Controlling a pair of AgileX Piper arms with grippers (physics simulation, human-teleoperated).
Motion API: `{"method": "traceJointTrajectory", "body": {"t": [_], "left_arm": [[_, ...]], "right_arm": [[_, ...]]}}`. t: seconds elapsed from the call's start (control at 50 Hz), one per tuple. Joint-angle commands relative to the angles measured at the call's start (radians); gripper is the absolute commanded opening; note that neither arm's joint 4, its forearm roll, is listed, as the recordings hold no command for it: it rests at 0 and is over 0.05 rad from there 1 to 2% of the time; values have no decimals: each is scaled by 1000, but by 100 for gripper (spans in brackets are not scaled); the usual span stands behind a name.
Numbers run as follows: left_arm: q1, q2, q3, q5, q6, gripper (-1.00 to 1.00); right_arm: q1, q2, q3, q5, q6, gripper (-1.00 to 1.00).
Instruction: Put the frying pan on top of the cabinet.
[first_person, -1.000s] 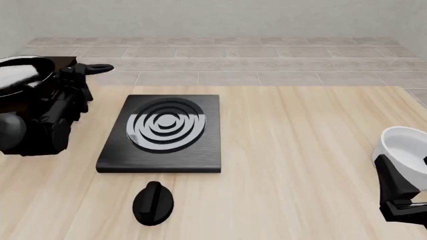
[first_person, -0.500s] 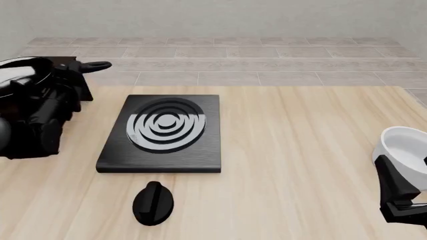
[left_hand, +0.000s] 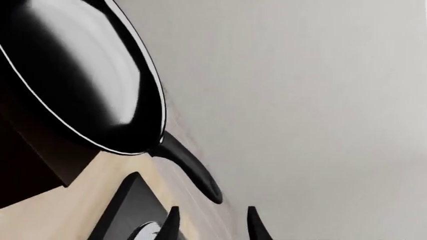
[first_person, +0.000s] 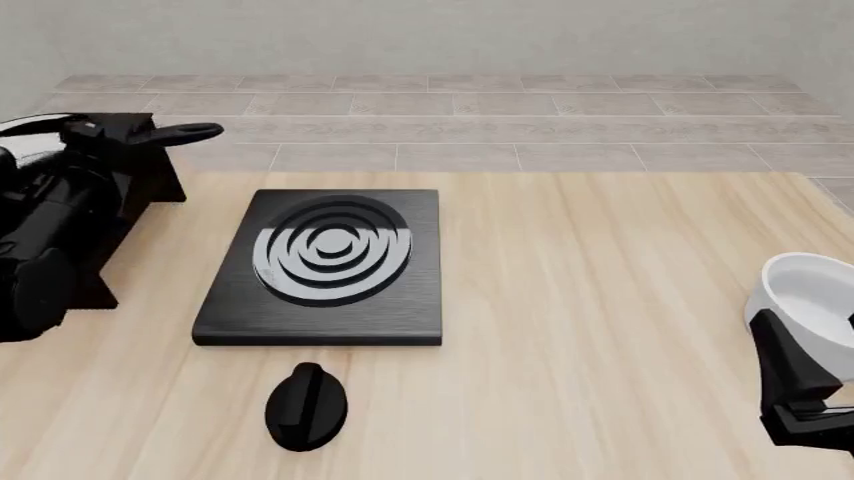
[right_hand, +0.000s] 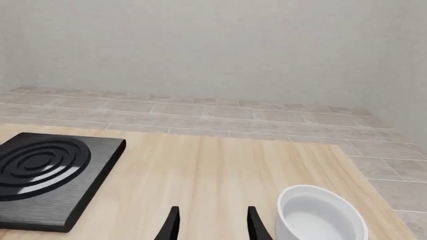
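The frying pan (left_hand: 80, 75), black with a glossy grey-white inside, rests on the flat top of the dark cabinet (left_hand: 27, 165). Its long handle (left_hand: 193, 170) sticks out past the cabinet edge. In the front view the handle (first_person: 187, 130) shows at the far left above the cabinet (first_person: 144, 180), and my left arm hides most of the pan. My left gripper (left_hand: 212, 225) is open and empty, a little short of the handle's end and not touching it. My right gripper (right_hand: 212, 225) is open and empty, low at the table's right front.
A flat black stove slab (first_person: 327, 265) with grey rings lies left of the table's centre; it also shows in the right wrist view (right_hand: 47, 175). A small black knob (first_person: 307, 405) lies in front of it. A white bowl (first_person: 807, 290) stands by my right gripper.
My left arm has drawn back to the left, away from the pan handle. The pan stays on the cabinet. The right arm has not moved.
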Motion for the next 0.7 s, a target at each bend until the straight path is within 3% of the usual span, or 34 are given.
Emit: {"method": "traceJointTrajectory", "body": {"t": [0.02,0.28,0.38,0.7], "left_arm": [[-21,-189,118,100,22,100],[-22,-384,292,143,11,100],[-28,-505,349,207,12,100],[-11,-950,461,586,76,100]], "right_arm": [[2,-7,-5,10,-3,100],[2,-22,-4,21,-3,100],[2,-28,-8,30,-6,100],[3,-60,13,36,-6,100]]}}
